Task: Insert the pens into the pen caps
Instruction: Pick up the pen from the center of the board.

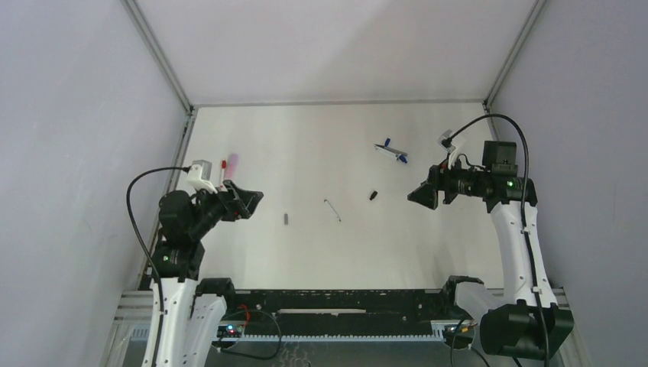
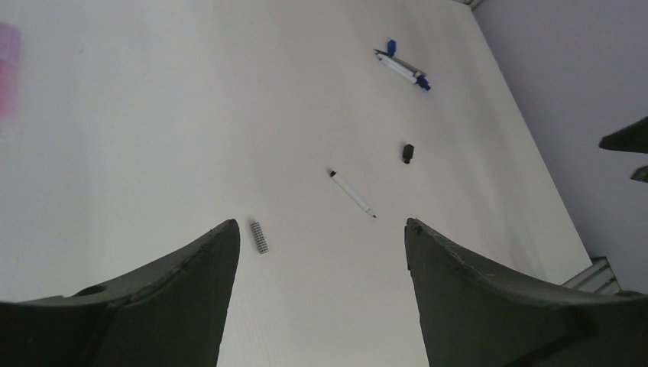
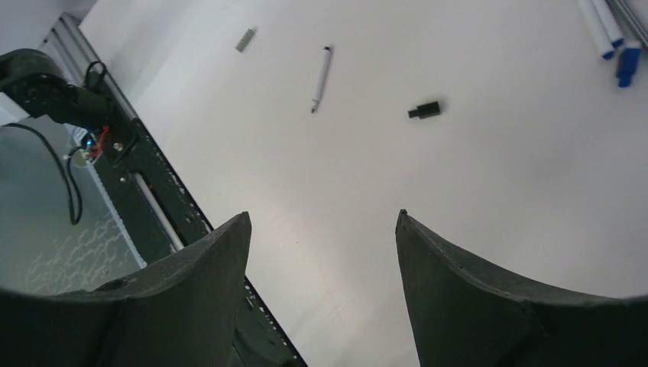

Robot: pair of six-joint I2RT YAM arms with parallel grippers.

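Observation:
A thin grey-white pen [image 1: 332, 209] lies mid-table, with a short grey cap [image 1: 286, 219] to its left and a small black cap [image 1: 374, 196] to its right. Blue-and-white pens [image 1: 391, 151] lie at the back right with a blue cap [image 3: 628, 63] beside them. A pink marker [image 1: 231, 162] and a red pen [image 1: 222, 164] lie at the back left. My left gripper [image 1: 248, 200] is open and empty above the table, left of the grey cap [image 2: 260, 237]. My right gripper [image 1: 422, 195] is open and empty, right of the black cap [image 3: 424, 111].
The black rail [image 1: 344, 302] with the arm bases runs along the table's near edge. Grey walls close in the left, right and back sides. A black cable [image 1: 137, 206] loops beside the left arm.

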